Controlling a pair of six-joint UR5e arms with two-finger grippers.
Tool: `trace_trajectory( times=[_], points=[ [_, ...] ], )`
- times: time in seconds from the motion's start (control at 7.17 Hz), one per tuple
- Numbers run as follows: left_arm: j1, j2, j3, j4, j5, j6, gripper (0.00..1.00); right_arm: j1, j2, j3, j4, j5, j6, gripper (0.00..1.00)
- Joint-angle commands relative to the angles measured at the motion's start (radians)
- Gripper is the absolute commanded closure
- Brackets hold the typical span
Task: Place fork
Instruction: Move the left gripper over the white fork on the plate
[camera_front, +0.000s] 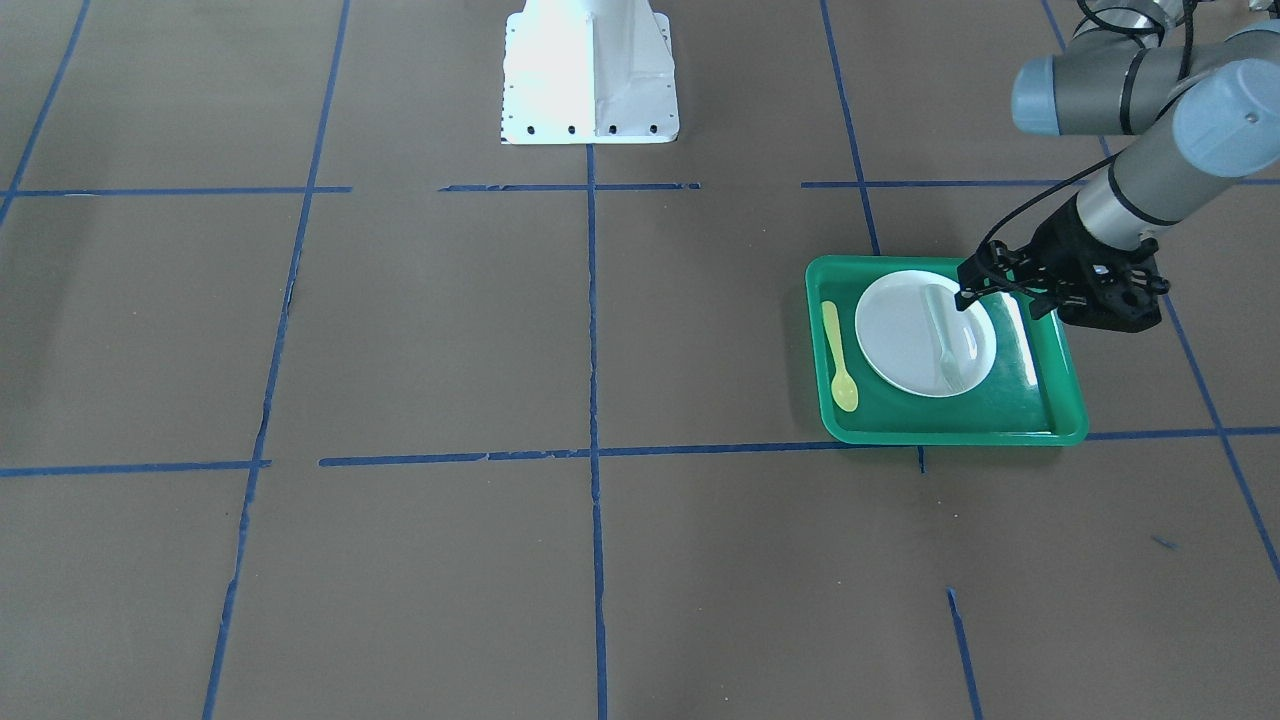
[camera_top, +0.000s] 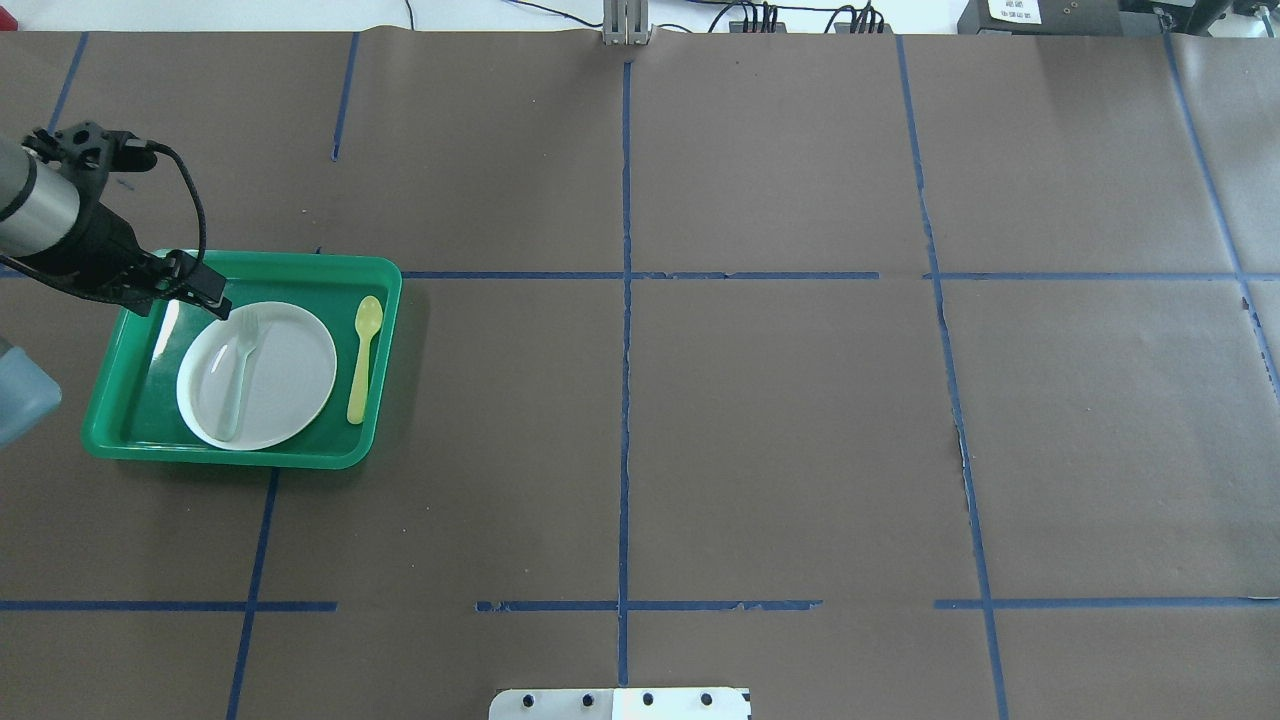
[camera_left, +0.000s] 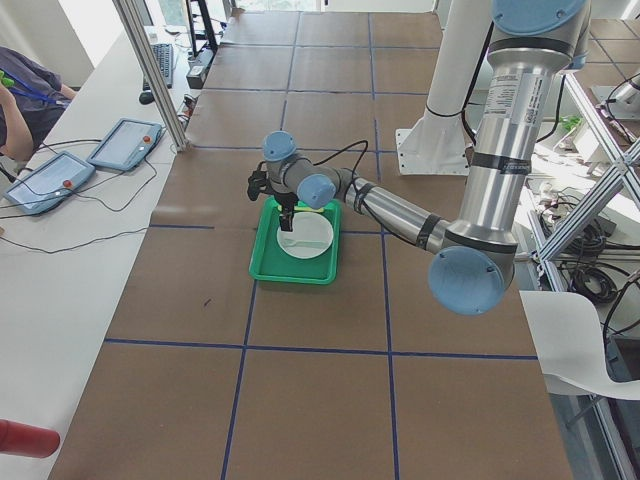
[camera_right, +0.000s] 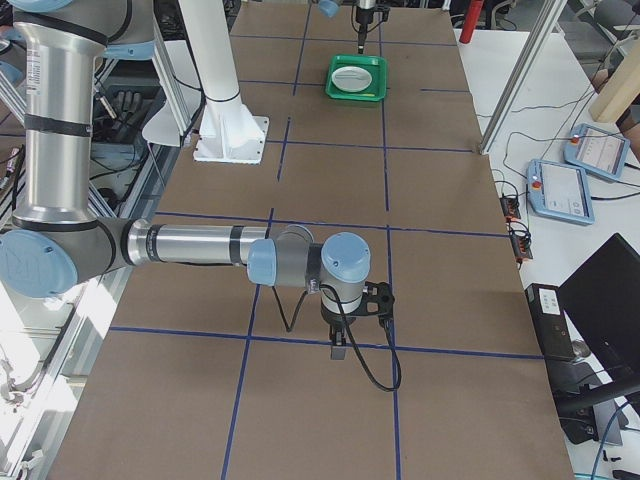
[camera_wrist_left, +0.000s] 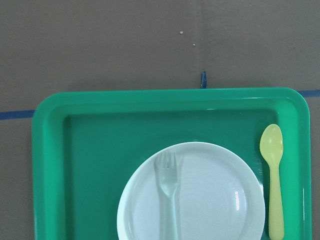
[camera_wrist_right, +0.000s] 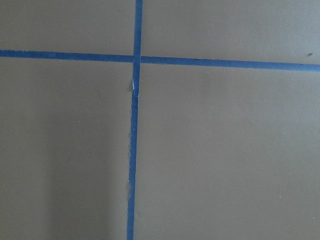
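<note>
Item: small pale translucent plastic fork (camera_top: 240, 370), flat on round white plate (camera_top: 295, 385) in green plastic tray (camera_top: 300, 264); left claw (camera_top: 215, 304) above, empty, fully open; rec. lift straight up, avoid nudging fork.

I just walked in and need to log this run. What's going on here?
The fork lies flat on the white plate with nothing holding it. The plate sits in the green tray, and a yellow spoon lies beside it. The left gripper hangs at the plate's edge by the fork's tines. The right gripper hangs over the table, far from the tray.
</note>
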Motion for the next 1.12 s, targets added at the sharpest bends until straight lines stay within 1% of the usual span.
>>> trace_trajectory(
  times=[0.0,0.14,0.28,0.42,0.7,0.98],
  points=[
    [0.061,-0.002,0.043,-0.07,0.07,-0.041,0.0,0.0,0.0,0.0,0.0,0.0,0.0,0.0],
    [0.061,-0.004,0.043,-0.069,0.105,-0.046,0.0,0.0,0.0,0.0,0.0,0.0,0.001,0.0],
    [0.067,-0.004,0.046,-0.069,0.179,-0.057,0.0,0.0,0.0,0.0,0.0,0.0,0.0,0.0],
    [0.09,-0.008,0.093,-0.083,0.21,-0.082,0.0,0.0,0.0,0.0,0.0,0.0,0.0,0.0],
    [0.133,-0.011,0.144,-0.213,0.213,-0.238,0.0,0.0,0.0,0.0,0.0,0.0,0.001,0.0],
    [0.139,-0.011,0.154,-0.226,0.215,-0.242,0.0,0.0,0.0,0.0,0.0,0.0,0.0,0.0]
  ],
)
